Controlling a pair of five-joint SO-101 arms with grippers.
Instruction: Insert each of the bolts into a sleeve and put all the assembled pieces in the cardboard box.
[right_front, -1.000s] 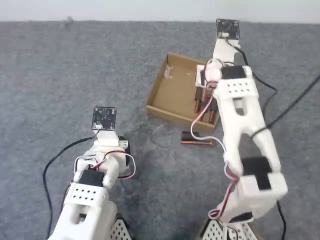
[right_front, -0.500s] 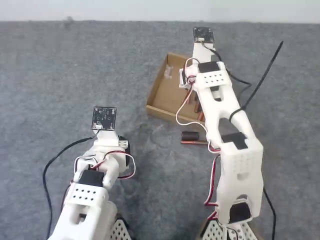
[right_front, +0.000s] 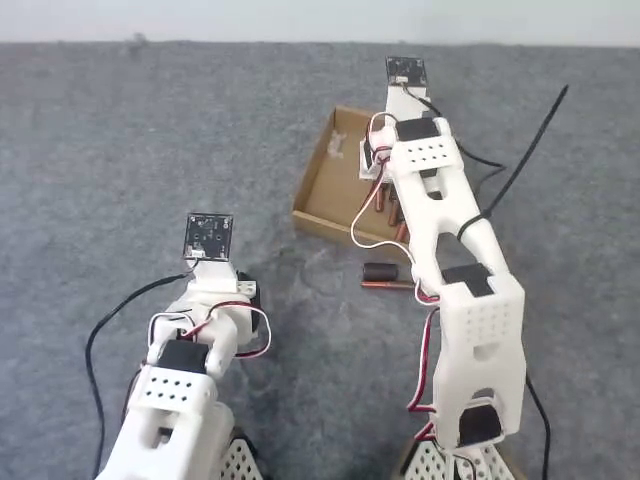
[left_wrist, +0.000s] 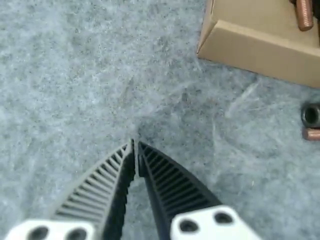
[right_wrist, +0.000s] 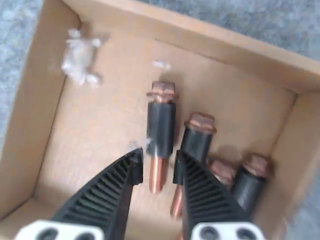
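Fingers (left_wrist: 112, 175) of left gripper (left_wrist: 136, 145) are pressed almost together with nothing between them, over bare grey carpet (right_front: 120, 150). Left arm (right_front: 190, 370) sits lower left in the high view. Cardboard box (right_front: 322, 190) is at upper centre. Just below its front wall lies one loose sleeve (right_front: 378, 271), with a bare bolt (right_front: 392, 285) just beside it. Right gripper (right_wrist: 156, 159) — fingers moderately apart, empty — is over the assembled pieces (right_wrist: 161, 120) lying in the box.
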